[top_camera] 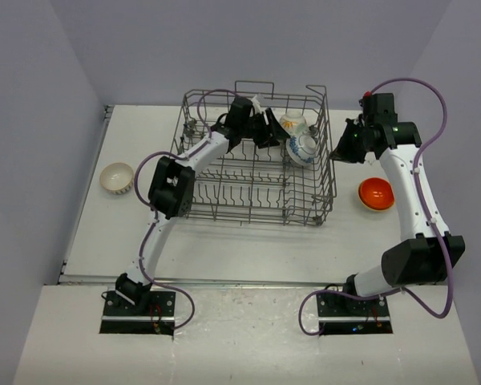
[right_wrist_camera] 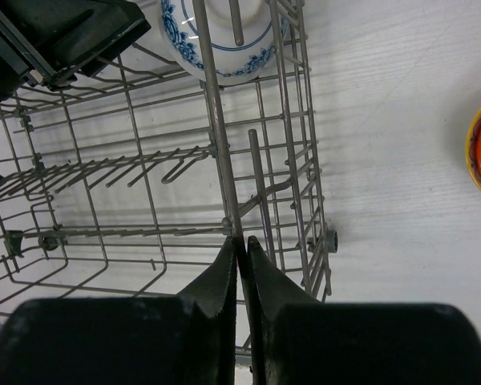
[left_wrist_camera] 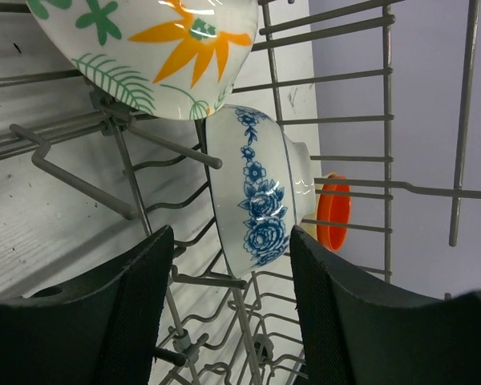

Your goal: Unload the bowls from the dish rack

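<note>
An orange bowl and a pale bowl sit on the desk, either side of the dish rack. Your right gripper has its jaws pressed together at the rack's right wall. Inside the rack, your left gripper has its jaws wide before the blue-flowered bowl, with the leaf-patterned bowl beyond.
</note>
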Robot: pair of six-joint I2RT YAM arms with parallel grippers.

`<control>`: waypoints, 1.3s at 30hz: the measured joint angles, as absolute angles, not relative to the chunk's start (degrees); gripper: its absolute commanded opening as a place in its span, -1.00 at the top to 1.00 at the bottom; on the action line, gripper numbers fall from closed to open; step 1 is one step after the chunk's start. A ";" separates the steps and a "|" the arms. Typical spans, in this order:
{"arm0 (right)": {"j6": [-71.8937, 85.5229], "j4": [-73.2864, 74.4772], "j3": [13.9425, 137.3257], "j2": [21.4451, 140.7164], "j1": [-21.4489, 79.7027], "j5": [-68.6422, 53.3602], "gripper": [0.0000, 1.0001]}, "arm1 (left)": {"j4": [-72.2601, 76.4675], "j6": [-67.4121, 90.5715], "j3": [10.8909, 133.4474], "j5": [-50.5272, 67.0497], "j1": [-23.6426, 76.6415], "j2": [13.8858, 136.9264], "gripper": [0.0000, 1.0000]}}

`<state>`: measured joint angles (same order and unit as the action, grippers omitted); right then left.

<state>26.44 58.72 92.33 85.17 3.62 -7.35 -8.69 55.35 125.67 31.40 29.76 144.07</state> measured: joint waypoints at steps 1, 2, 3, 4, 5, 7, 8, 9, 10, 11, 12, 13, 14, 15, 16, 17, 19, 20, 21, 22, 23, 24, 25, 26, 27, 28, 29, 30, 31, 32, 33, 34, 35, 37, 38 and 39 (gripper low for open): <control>26.30 58.67 92.33 85.17 3.60 -7.44 1.00 | -8.69 55.22 125.67 31.14 29.80 144.09 -0.21; 26.24 58.67 92.31 85.14 3.57 -7.49 1.00 | -8.69 54.98 125.67 31.00 29.80 144.11 -0.21; 26.20 58.65 92.31 85.14 3.57 -7.51 1.00 | -8.71 54.89 125.67 30.98 29.80 144.16 -0.21; 26.11 58.59 92.23 85.12 3.57 -7.53 1.00 | -8.71 54.85 125.67 30.96 29.80 144.24 -0.21; 26.06 58.52 92.18 85.12 3.55 -7.62 1.00 | -8.69 54.83 125.67 30.96 29.82 144.40 -0.21; 26.00 58.30 91.98 85.06 3.49 -7.88 1.00 | -8.60 54.85 125.67 30.89 29.80 144.62 -0.17; 25.96 58.15 91.81 84.95 3.40 -8.10 1.00 | -8.45 54.87 125.67 30.94 29.78 144.68 -0.14; 25.93 57.93 91.59 84.82 3.33 -8.27 1.00 | -8.29 54.94 125.67 31.00 29.76 144.77 -0.11; 25.91 57.74 91.37 84.68 3.31 -8.34 1.00 | -7.94 55.13 125.67 31.16 29.74 144.94 -0.10; 25.89 57.54 91.24 84.60 3.29 -8.36 1.00 | -7.25 55.51 125.67 31.42 29.65 145.25 -0.09; 25.87 57.39 91.09 84.49 3.29 -8.43 1.00 | -6.57 56.03 125.67 31.70 29.58 145.62 -0.08; 25.87 57.21 90.94 84.38 3.29 -8.47 1.00 | -6.04 56.49 125.67 32.08 29.54 146.10 -0.08; 25.87 57.08 90.80 84.31 3.29 -8.45 1.00 | -5.19 56.64 125.67 32.38 29.50 146.43 -0.08; 25.85 56.95 90.72 84.23 3.29 -8.45 1.00 | -4.10 57.43 125.69 32.86 29.43 146.65 -0.08; 25.85 56.90 90.65 84.23 3.25 -8.47 1.00 | -3.03 58.02 125.69 33.36 29.41 146.96 -0.08; 25.85 56.88 90.63 84.20 3.22 -8.51 1.00 | -1.56 58.48 125.69 33.87 29.41 147.30 -0.08; 25.85 56.88 90.63 84.18 3.18 -8.49 1.00 | 0.97 59.79 125.71 34.74 29.41 148.00 -0.08; 25.85 56.90 90.63 84.14 3.18 -8.51 1.00 | 2.13 60.53 125.82 35.03 29.41 148.35 -0.07; 25.85 56.90 90.63 84.14 3.18 -8.49 1.00 | 3.27 60.97 125.93 35.42 29.39 148.77 0.03; 25.82 56.93 90.63 84.14 3.18 -8.47 1.00 | 3.77 61.14 126.02 35.53 29.36 148.97 0.06; 25.85 56.93 90.63 84.12 3.18 -8.47 1.00 | 3.77 60.84 125.99 35.46 29.36 149.03 0.09; 25.82 56.95 90.63 84.09 3.16 -8.47 1.00 | 3.77 60.34 125.82 35.16 29.36 149.03 0.13; 25.80 56.95 90.63 84.09 3.14 -8.47 1.00 | 3.64 59.48 125.47 34.46 29.41 148.79 0.16; 25.80 56.95 90.61 84.09 3.14 -8.49 1.00 | 3.64 59.00 125.08 34.04 29.47 148.55 0.16; 25.80 56.95 90.56 84.09 3.14 -8.49 1.00 | 2.98 58.35 125.19 33.58 29.56 148.46 0.20; 25.82 56.88 90.50 84.03 3.14 -8.51 1.00 | 2.52 57.84 125.27 33.12 29.67 148.42 0.22; 25.82 56.88 90.50 84.03 3.14 -8.51 1.00 | 1.91 57.60 125.23 32.56 29.74 148.22 0.27; 25.82 56.88 90.50 84.03 3.14 -8.51 1.00 | 1.45 57.23 124.97 31.92 29.82 147.89 0.28; 25.85 56.88 90.50 84.03 3.14 -8.54 1.00 | 1.17 56.90 124.36 31.00 29.98 147.33 0.31; 25.85 56.90 90.52 84.03 3.14 -8.54 1.00 | 0.91 56.49 123.59 30.44 30.13 146.61 0.34; 25.85 56.93 90.54 84.03 3.14 -8.54 1.00 | 0.19 56.29 122.74 29.69 30.30 145.73 0.34; 25.85 56.97 90.56 84.03 3.14 -8.54 1.00 | -0.47 56.07 121.84 28.86 30.48 144.84 0.35; 25.85 57.10 90.63 84.03 3.14 -8.51 1.00 | -1.10 55.88 121.08 28.08 30.57 144.11 0.35; 25.85 57.43 90.72 84.03 3.14 -8.51 1.00 | -1.61 55.46 118.63 26.65 30.63 142.30 0.35; 25.87 57.56 90.74 84.03 3.14 -8.60 1.00 | -1.63 55.40 116.99 26.20 30.72 141.21 0.35; 25.87 57.71 90.76 84.03 3.18 -8.73 1.00 | -1.61 55.27 115.61 25.61 30.87 140.27 0.35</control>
<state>25.87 57.71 90.76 84.03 3.18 -8.73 -1.61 55.27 115.61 25.61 30.87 140.27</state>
